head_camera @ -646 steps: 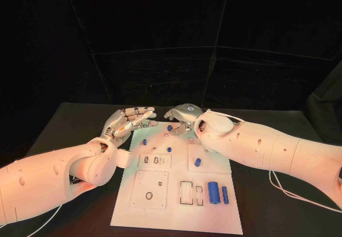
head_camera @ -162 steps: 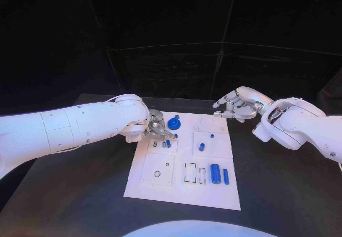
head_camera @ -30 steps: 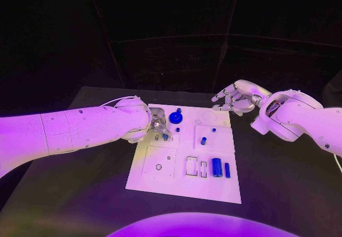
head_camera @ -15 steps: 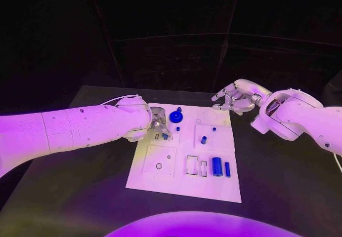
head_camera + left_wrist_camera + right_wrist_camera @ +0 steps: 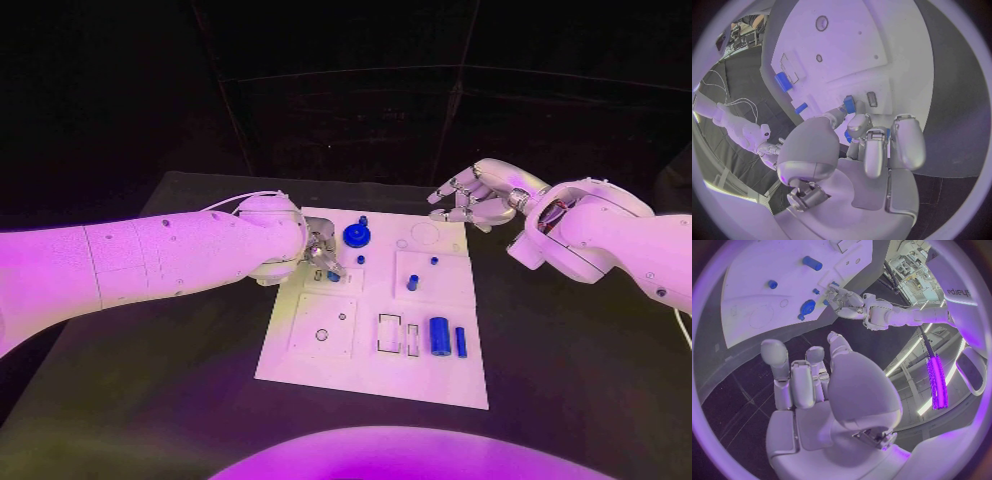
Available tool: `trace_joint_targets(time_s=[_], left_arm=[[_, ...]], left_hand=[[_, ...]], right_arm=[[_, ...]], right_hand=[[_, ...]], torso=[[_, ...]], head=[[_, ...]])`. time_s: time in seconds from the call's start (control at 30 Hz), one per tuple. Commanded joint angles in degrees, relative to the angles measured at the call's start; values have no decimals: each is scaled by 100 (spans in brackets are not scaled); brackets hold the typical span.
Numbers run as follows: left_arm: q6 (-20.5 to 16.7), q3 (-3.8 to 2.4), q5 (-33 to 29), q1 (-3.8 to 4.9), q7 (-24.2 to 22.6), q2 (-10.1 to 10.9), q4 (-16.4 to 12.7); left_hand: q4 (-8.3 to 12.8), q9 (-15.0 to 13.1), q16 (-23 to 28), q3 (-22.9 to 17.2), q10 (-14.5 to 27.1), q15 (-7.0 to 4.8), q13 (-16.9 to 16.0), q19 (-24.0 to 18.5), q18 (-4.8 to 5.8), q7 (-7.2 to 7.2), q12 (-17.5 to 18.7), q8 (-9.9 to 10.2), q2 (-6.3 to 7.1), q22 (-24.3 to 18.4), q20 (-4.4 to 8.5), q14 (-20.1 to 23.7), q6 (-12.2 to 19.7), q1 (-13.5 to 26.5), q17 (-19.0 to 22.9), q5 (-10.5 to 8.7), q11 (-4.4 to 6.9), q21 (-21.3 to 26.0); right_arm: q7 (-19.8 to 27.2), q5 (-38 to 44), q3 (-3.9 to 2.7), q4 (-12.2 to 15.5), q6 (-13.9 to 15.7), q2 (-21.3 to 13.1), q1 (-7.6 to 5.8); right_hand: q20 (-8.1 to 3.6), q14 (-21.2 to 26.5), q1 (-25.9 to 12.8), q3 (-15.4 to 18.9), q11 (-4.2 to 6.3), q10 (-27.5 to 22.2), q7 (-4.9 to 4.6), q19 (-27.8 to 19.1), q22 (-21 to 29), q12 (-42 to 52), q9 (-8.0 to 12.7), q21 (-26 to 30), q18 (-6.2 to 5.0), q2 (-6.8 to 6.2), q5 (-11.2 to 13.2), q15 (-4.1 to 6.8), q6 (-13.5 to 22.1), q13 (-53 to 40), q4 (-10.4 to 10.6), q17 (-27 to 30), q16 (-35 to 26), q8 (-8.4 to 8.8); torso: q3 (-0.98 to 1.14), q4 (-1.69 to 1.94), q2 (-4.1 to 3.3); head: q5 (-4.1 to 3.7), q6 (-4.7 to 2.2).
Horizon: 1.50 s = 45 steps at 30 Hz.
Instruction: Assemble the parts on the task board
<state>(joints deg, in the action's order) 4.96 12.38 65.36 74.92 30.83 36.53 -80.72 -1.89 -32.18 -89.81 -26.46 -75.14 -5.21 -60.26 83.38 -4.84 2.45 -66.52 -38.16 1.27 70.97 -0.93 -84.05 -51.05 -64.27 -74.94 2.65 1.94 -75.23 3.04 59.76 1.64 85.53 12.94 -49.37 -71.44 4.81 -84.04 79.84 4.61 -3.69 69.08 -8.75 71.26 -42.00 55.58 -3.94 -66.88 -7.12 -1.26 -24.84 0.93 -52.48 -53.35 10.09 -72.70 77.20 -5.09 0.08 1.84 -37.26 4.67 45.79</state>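
Observation:
The white task board [image 5: 346, 360] lies in the middle of the table. My left hand [image 5: 319, 260] is down on its left side at the small slot panel. It pinches a small blue part [image 5: 333, 275] between thumb and fingers [image 5: 867, 131], the part [image 5: 849, 104] standing beside a narrow slot [image 5: 871, 98]. My right hand [image 5: 476, 197] hovers off the board's far right corner, fingers apart and loosely bent, holding nothing. A round blue part [image 5: 356, 237] sits near the board's far edge, also visible in the right wrist view [image 5: 807, 306].
Small blue pegs [image 5: 411, 284] stand in the right-hand panel. A thick blue cylinder [image 5: 438, 332] and a thinner one [image 5: 460, 342] lie near the board's front right, beside empty rectangular slots [image 5: 388, 335]. The black table [image 5: 173, 380] surrounds the board.
Over the last second both hands have stayed almost still. Much earlier my right hand was over the board's far end; it has since drawn back, and my left hand has come onto the slot panel.

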Motion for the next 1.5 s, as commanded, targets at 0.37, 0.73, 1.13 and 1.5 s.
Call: trace_joint_targets(time_s=[0.37, 0.73, 1.13, 1.5], left_arm=[[254, 21, 44, -9, 44, -12, 31], [267, 21, -54, -8, 46, -80, 133], [300, 21, -73, -7, 48, -144, 255], [327, 21, -74, -7, 47, -156, 298]], left_hand=[[826, -12, -19, -902, -16, -18, 10, 33, 75, -20, -24, -44, 14, 10, 12, -595, -3, -3, -1506, 16, -3, -28], [477, -68, -19, -646, -41, -26, -21, 38, 79, -53, -61, -113, 133, 46, 18, -595, -101, 472, -1506, 10, 14, -43], [198, -101, -19, -253, -67, -45, -84, 48, 84, -76, -123, -144, 222, 86, 35, -595, -171, 795, -1506, 10, 34, -61], [46, -125, -19, -17, -101, -56, -153, 68, 95, -90, -184, -162, 224, 144, 45, -595, -212, 927, -1506, 10, 46, -97]], right_arm=[[53, -19, -3, 3, -46, 7, -11], [50, -19, -3, 9, -40, 6, -11], [58, -19, -3, 7, -19, 17, -11], [58, -19, -3, -2, -18, 26, -11]], right_hand=[[-1, -222, 49, 14, 40, 5, 21, -27, 10, -29, -3, 41, -111, 12, -25, 29, -28, 0, -6, -2, -14, -33], [-1, -220, 49, 14, 40, -1, 22, -32, 23, -40, -3, 49, -113, 12, -26, 29, -31, 12, -5, 10, -23, -35], [-1, -216, 41, 18, 39, -11, 21, -46, 61, -58, -3, 68, -119, 10, -25, 29, -32, 31, 1, 26, -36, -36], [-1, -206, 21, 28, 37, -44, 19, -70, 122, -111, -2, 103, -128, 7, -25, 28, -28, 84, 18, 67, -70, -35]], torso=[[2, 2, -3], [3, 1, -1], [2, 2, -4], [1, 3, -1]], head=[[-14, -6], [-26, -11], [-39, -7], [-49, 12]])
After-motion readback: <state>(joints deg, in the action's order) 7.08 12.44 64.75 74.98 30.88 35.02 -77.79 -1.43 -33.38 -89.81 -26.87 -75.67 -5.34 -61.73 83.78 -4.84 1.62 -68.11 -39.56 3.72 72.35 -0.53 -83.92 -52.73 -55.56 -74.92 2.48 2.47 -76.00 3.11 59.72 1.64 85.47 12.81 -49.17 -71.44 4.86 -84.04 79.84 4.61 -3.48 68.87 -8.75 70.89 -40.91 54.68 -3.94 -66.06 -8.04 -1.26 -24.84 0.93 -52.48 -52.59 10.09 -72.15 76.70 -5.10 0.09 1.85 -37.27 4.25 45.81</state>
